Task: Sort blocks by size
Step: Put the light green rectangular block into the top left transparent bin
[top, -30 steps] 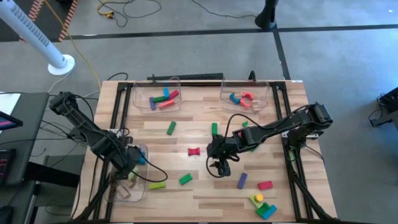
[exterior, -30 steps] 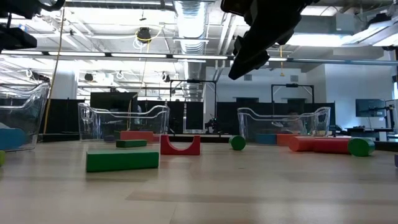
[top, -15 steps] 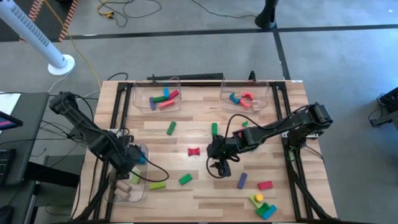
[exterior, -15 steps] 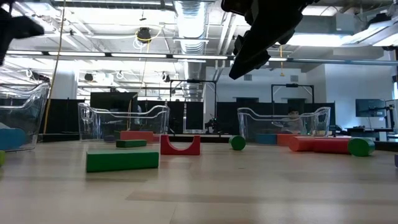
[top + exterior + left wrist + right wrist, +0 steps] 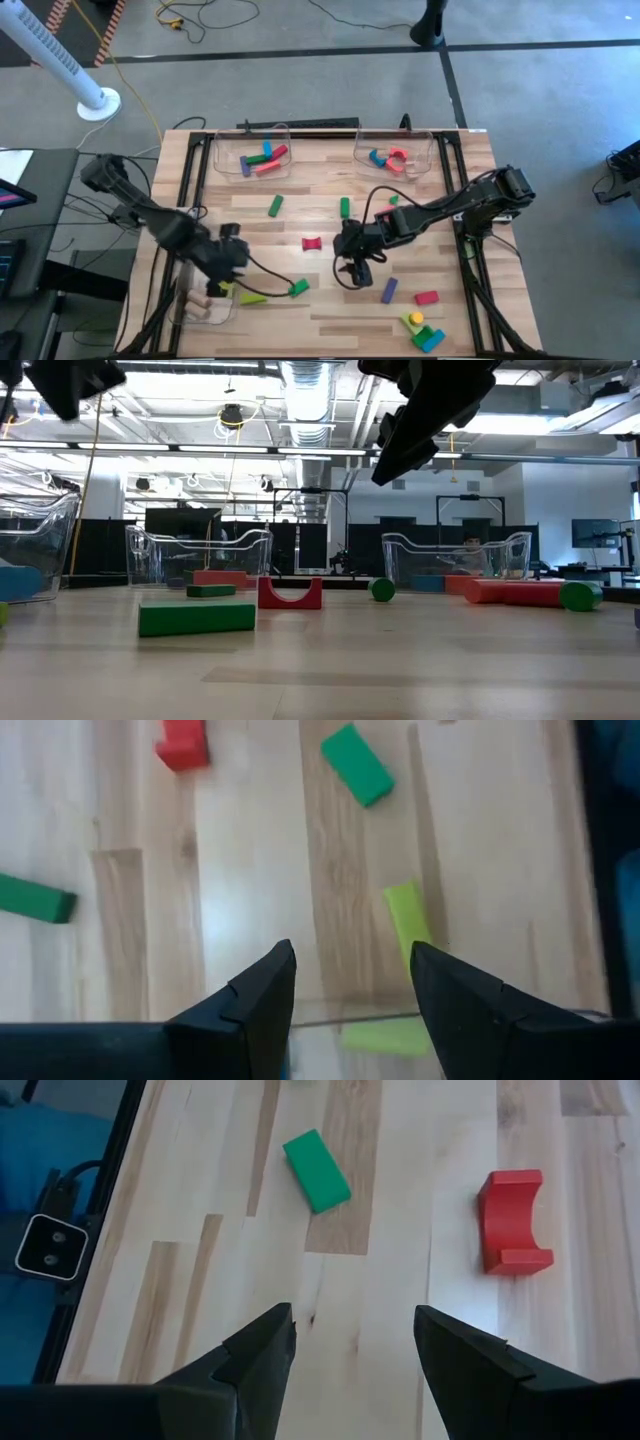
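Loose blocks lie flat on the wooden table: a red arch (image 5: 311, 243), green blocks (image 5: 298, 288) (image 5: 275, 205) (image 5: 344, 207), a yellow-green bar (image 5: 252, 297), a purple block (image 5: 389, 290) and a red one (image 5: 426, 297). My left gripper (image 5: 232, 268) hangs open just right of the near-left clear bin (image 5: 196, 310). In its wrist view its fingers (image 5: 352, 955) hold nothing, and the yellow-green bar (image 5: 405, 920) lies ahead of them. My right gripper (image 5: 350, 270) hovers open at mid-table, near the red arch (image 5: 515, 1220) and a green block (image 5: 316, 1170), with nothing between its fingers (image 5: 353, 1320).
Two clear bins at the far edge, left (image 5: 250, 150) and right (image 5: 395, 150), hold several blocks. A yellow, blue and green cluster (image 5: 425, 330) sits at the near right. Black frame rails (image 5: 190, 190) run along both table sides. Cables trail from both arms.
My left gripper has swung out from above the near-left bin toward mid-table, rising and tipping flatter. It now shows at the top left of the low view. No block has moved.
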`<state>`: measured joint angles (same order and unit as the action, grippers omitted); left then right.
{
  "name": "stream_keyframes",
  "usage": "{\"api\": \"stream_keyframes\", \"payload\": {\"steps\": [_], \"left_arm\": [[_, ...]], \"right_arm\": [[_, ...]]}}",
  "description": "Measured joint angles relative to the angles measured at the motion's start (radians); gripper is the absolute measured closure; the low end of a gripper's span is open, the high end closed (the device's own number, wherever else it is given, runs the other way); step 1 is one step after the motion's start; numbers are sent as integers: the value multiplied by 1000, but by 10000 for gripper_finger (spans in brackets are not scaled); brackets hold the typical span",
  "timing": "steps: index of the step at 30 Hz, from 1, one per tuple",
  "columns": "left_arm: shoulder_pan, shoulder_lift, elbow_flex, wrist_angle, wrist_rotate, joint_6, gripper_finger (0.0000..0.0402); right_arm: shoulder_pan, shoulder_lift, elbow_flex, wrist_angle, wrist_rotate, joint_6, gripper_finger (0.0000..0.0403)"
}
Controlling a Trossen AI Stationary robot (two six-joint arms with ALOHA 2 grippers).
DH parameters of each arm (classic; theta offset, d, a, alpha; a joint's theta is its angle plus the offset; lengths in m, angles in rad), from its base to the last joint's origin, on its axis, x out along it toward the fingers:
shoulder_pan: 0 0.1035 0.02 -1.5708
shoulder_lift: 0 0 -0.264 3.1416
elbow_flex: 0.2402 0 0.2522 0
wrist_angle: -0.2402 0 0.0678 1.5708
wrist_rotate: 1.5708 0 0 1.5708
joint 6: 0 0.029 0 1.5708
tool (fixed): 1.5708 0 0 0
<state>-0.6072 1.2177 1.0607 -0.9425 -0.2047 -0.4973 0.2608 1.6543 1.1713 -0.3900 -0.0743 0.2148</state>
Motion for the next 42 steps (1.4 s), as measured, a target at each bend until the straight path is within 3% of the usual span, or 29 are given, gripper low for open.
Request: {"api": "stream_keyframes", "payload": {"steps": [9, 17, 33, 42], "left_arm": [[40, 250, 44, 48, 102, 94, 215], [40, 406, 44, 106, 219, 105, 216], [55, 565, 44, 220, 305, 67, 217], [87, 568, 44, 235, 237, 74, 221]], "right_arm": [[27, 0, 0, -144, -1, 70, 163], [66, 0, 0, -158, -1, 74, 163], [137, 0, 0, -182, 11, 115, 163], [171, 0, 0, -182, 28, 141, 163]]}}
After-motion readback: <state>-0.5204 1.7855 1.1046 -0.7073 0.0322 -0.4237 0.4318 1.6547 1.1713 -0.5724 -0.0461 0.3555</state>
